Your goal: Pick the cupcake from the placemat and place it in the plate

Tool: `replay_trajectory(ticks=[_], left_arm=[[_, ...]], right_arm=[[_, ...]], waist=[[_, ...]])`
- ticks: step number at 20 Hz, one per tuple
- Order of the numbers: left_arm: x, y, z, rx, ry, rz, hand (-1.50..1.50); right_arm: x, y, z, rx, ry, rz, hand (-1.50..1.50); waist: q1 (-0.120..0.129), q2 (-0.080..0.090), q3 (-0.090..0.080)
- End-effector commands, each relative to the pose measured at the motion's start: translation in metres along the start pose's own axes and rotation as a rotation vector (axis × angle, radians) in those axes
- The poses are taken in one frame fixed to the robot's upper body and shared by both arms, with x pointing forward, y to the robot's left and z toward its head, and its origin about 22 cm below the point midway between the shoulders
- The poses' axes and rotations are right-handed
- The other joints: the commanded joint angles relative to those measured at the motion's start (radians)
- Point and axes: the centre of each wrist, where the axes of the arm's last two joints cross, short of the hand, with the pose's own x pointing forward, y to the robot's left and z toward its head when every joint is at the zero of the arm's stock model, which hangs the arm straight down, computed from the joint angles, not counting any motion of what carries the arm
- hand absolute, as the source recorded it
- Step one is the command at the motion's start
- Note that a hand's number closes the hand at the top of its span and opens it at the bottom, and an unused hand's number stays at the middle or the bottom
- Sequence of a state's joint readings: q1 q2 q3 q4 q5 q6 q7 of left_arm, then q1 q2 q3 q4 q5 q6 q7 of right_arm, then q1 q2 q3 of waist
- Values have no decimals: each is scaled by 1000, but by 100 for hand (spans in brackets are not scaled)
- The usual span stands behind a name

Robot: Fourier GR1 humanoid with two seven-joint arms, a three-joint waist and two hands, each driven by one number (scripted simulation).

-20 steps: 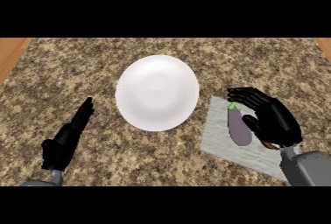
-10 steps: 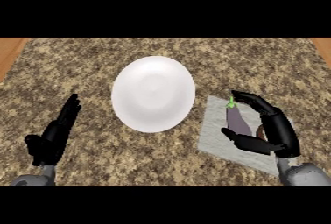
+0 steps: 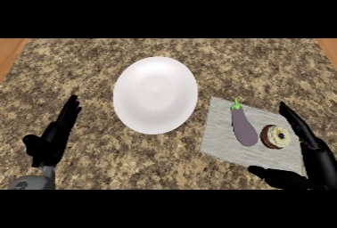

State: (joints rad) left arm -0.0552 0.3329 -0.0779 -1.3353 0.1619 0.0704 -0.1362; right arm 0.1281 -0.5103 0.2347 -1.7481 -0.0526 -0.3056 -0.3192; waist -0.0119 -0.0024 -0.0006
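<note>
Right hand has drawn back toward the lower right corner of the frame; half a second ago it lay over the right part of the placemat, covering what sat there. With the hand pulled away, the cupcake is now exposed: round, brown, pale in the centre, resting on the right part of the mat just beside a purple eggplant with a green stem. The right hand is open, fingers straight and pointing up along the mat's right edge, thumb spread out low toward the mat's lower corner; it holds nothing and does not touch the cupcake. Left hand has shifted slightly toward the lower left and stands open at rest, fingers up, holding nothing. Judgement: the pick has not yet been made; the open right hand sits beside the cupcake in a fair position to close around it, and the eggplant lying so near on the left side could get nudged. White plate lies left of the mat, a little above frame centre, nothing on it. Table is speckled brown granite; a strip of orange-brown wood shows at the upper left and upper right corners. Nothing more of the room is visible.
</note>
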Motion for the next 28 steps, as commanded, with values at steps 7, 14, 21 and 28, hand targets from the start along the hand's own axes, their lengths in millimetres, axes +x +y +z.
replay_trajectory(ticks=[7, 14, 21, 28], left_arm=[[11, -11, -10, 0, -16, 0, 0], [-11, 3, 5, -13, 5, 15, 0], [2, -7, -4, -11, 6, -8, 0], [6, 7, -2, -9, -14, 4, 0]], right_arm=[[29, -60, 7, 219, 232, 430, -150], [58, -63, -3, 363, 388, 495, -150], [31, -52, -18, 395, 492, 585, -150], [16, -56, -41, 441, 563, 649, -150]], waist=[[-1, 0, -2], [6, 1, 0], [13, 2, 1], [16, 3, 1]])
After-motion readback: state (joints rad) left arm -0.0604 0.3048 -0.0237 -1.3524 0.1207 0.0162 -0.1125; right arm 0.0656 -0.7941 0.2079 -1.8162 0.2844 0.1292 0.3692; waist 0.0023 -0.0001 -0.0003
